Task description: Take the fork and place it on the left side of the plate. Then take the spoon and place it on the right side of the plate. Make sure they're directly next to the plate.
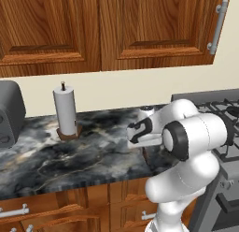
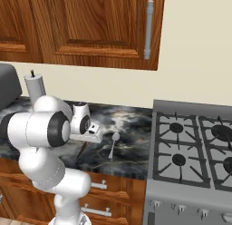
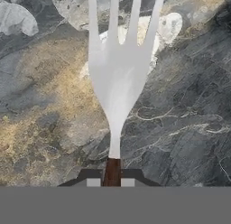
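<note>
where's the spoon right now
The spoon lies flat on the dark marble counter in the right base view, between the gripper on its left and the stove on its right, bowl end pointing toward the back wall.

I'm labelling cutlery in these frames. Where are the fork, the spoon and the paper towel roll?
fork (image 3: 118,78): hand view, on the pale tined head.
spoon (image 2: 115,137): right base view, on its oval bowl.
paper towel roll (image 1: 65,110): left base view, on the roll's side.
</note>
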